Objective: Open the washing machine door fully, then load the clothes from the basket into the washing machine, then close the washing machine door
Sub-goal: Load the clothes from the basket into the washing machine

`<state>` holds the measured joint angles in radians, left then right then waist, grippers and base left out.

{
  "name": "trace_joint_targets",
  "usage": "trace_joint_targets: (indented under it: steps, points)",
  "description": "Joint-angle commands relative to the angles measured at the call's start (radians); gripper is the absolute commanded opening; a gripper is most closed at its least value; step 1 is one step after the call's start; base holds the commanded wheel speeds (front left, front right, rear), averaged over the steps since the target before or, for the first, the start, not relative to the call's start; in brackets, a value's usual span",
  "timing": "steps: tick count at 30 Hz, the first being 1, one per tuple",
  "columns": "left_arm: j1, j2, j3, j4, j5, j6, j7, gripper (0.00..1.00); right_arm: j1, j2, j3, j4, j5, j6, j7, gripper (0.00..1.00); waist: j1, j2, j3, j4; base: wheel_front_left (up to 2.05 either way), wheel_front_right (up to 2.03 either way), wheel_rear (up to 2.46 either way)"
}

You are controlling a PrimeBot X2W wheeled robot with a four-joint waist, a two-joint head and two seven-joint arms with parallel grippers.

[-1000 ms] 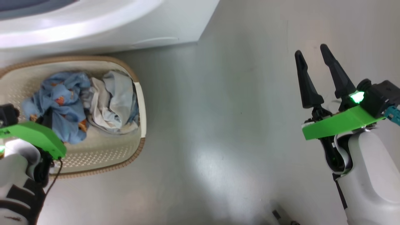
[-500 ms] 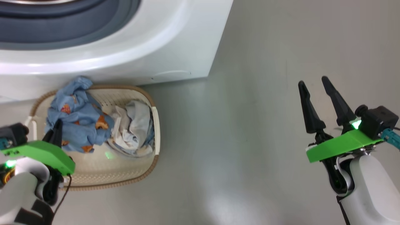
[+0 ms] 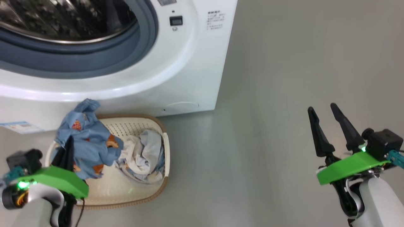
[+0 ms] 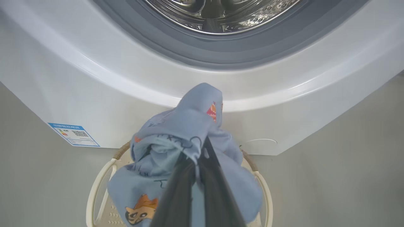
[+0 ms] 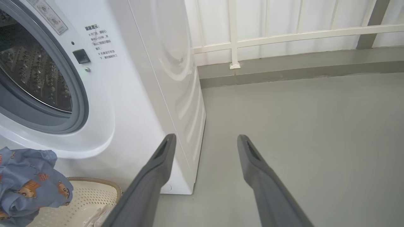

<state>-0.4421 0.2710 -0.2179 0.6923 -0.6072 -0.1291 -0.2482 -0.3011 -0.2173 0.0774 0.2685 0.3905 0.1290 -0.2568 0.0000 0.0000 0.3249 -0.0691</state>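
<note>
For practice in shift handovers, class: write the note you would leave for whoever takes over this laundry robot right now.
Left hand: shut on the blue bear-print soft garment, held above the cream perforated plastic basket.
Right hand: open, empty, over the grey floor.
White and pale blue-grey garment: in the basket.
Done: big white front-loading washing machine has its steel drum uncovered.
Left: load both garments, then shut the machine.

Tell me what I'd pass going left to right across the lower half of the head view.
Blue label, blue garment, white garment, right pincer. The left pincer and basket overlap the garments, so I skip them.
</note>
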Motion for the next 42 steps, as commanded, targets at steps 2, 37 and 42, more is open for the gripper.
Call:
trace_joint_targets:
  steps: [2,37,42]
  points:
    - [0.051,0.022,0.068,-0.078,0.045,-0.002,-0.013,0.0,0.041,-0.015,0.009,-0.019,0.017,0.002,-0.005,1.0,0.0,0.0,-0.063,0.007,0.0,0.0,0.0]
    - [0.501,-0.141,0.289,-0.632,0.209,-0.002,-0.014,0.0,0.201,-0.037,-0.046,-0.037,0.03,0.002,-0.005,1.0,0.0,0.0,-0.185,0.032,0.0,0.0,0.0]
    - [0.452,-0.138,0.295,-0.634,0.191,-0.002,-0.014,0.0,0.18,-0.028,-0.045,-0.045,0.025,0.002,-0.005,1.0,0.0,0.0,-0.147,0.027,0.0,0.0,0.0]
